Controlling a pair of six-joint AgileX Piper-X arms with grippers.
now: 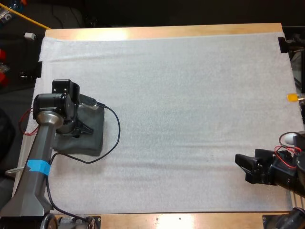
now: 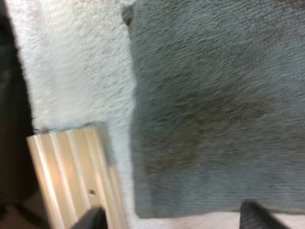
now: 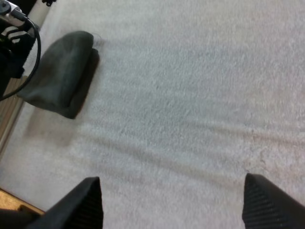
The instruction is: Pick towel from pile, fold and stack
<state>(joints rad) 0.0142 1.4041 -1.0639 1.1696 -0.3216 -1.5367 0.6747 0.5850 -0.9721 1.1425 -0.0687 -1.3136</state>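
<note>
Poises left gripper (image 1: 76, 130) (image 2: 174, 219), fingers apart and empty, right over folded towel (image 1: 93, 129) (image 2: 214, 109) (image 3: 59, 78) at left edge of mat (image 1: 190, 95). Parks right gripper (image 1: 244, 168) (image 3: 174, 200), fingers likewise spread and holding nothing, above bare mat at right side, well apart from towel.

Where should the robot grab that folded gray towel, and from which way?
Probably the edge facing the mat's middle, coming straight down with the open left gripper. The folded towel lies flat and thick, and that side has bare mat beside it.
</note>
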